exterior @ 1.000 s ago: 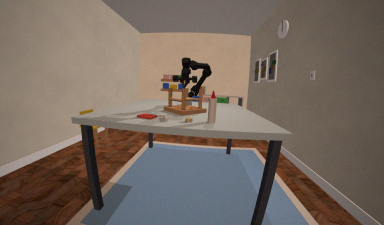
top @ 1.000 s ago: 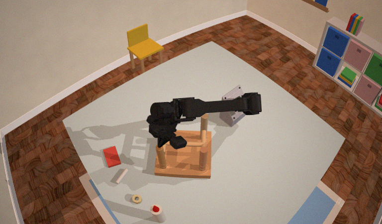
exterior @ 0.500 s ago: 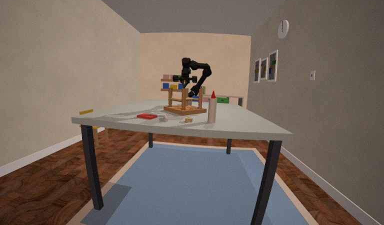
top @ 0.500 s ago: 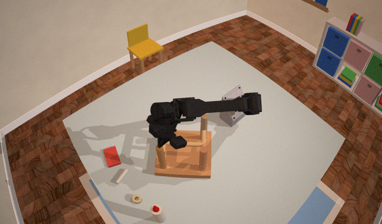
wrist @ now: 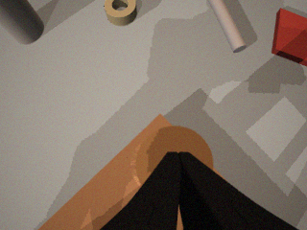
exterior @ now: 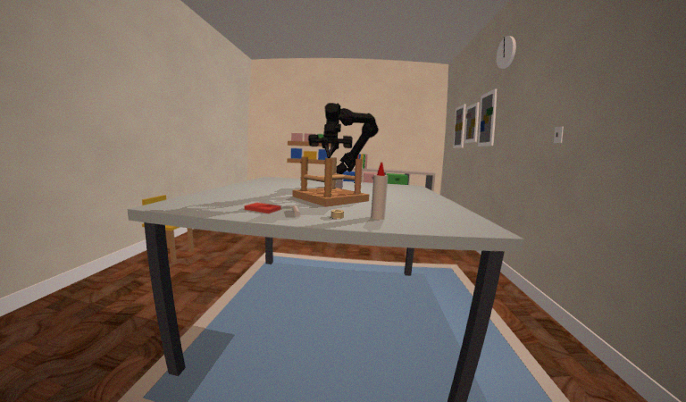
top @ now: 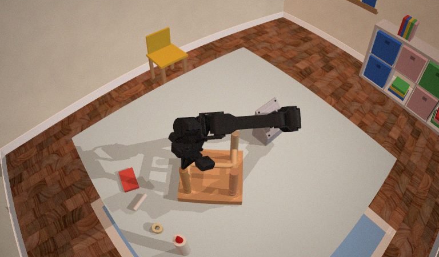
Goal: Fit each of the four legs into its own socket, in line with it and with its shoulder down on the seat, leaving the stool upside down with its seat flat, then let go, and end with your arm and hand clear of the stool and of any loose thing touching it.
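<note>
The wooden stool (top: 211, 180) stands upside down, its square seat flat on the table. Three legs show upright in it: front left (top: 185, 180), front right (top: 233, 183) and back right (top: 235, 143), joined by a rung (top: 220, 165). The back left corner is hidden behind my arm. My gripper (top: 185, 167) points straight down over the front left leg, fingers shut with nothing between them. In the wrist view the shut fingertips (wrist: 178, 156) sit right over that leg's round top (wrist: 186, 144). I cannot tell whether they touch it. The exterior view shows the gripper (exterior: 330, 154) just above the stool (exterior: 330, 188).
A red block (top: 128, 179), a white dowel (top: 139, 201), a tan ring (top: 157, 226) and a glue bottle with a red tip (top: 181, 244) lie to the stool's front left, apart from it. The arm's grey base (top: 267, 121) stands behind the stool.
</note>
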`<state>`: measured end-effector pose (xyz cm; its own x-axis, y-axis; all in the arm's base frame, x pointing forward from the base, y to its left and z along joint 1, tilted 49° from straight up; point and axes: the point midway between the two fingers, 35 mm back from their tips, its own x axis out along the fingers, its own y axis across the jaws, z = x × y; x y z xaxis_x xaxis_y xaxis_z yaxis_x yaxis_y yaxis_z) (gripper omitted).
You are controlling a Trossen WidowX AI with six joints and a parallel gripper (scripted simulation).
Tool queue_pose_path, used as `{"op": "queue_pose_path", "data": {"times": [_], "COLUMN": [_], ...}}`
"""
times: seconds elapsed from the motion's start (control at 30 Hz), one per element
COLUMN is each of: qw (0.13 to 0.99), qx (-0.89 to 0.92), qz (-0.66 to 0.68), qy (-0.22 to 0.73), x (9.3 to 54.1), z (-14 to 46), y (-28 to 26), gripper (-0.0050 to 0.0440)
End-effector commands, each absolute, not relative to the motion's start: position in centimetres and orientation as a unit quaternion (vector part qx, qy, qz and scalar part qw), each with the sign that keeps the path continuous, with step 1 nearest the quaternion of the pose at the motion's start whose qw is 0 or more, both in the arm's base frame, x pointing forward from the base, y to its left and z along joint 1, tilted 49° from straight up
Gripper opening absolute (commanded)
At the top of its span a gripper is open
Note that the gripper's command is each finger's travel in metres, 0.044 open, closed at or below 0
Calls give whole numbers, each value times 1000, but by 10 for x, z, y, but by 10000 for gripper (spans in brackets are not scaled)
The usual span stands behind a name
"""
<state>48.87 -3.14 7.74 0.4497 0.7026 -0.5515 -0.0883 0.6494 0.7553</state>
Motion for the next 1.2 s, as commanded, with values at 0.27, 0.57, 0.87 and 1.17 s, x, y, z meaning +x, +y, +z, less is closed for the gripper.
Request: {"op": "queue_pose_path", "data": {"times": [0.27,0.57,0.87,1.17], "qw": [772,772,772,772], "qx": [330,330,330,330], "qz": [256,256,256,256], "qy": [479,479,479,479], "x": [486,486,486,486], "z": [63,62,61,61], "y": [-13,-12,-12,-12], "gripper": [0,0,0,0]}}
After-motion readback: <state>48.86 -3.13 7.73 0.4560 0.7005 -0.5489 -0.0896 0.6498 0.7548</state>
